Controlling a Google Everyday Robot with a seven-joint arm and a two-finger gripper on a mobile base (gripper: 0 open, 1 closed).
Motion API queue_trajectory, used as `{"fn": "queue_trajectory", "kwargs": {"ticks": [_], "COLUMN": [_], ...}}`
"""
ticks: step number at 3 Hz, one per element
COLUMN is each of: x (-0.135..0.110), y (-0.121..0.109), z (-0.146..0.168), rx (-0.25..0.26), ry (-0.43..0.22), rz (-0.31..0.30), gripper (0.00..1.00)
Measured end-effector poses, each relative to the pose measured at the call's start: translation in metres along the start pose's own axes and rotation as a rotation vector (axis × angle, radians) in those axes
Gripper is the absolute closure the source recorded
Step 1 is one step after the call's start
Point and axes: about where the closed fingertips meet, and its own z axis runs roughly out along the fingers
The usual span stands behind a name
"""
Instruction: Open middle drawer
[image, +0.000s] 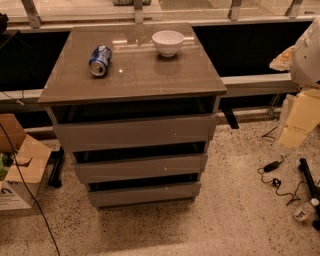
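Note:
The taupe-grey cabinet (131, 75) stands in the middle of the camera view with three handleless drawer fronts. The middle drawer (140, 168) is the wide, low grey front between the taller top drawer front (134, 132) and the lowest drawer front (145, 194). A dark gap shows above each front. My arm comes in at the right edge as a white part (307, 52) with a pale yellow part below it. My gripper (296, 122) is there, to the right of the cabinet, higher than the cabinet top and apart from it.
A blue can (100, 60) lies on its side and a white bowl (167, 42) stands on the cabinet top. A cardboard box (20, 172) sits on the floor at left. Cables (274, 175) and a plastic bottle (304, 212) lie on the floor at right. A railing runs behind.

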Motion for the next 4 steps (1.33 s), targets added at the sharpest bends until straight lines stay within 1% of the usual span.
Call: {"fn": "queue_trajectory", "kwargs": {"ticks": [1,2,3,4], "x": [0.0,-0.003,-0.005,-0.006], "y": [0.0,0.002,0.001,-0.014], "z": [0.0,0.012,0.042,0.103], "rx": [0.0,-0.004,-0.02,-0.077], "ry": [0.0,-0.029,-0.075,-0.185], "rz": [0.0,0.01,0.005,0.041], "gripper": [0.0,0.0,0.0,0.0]}}
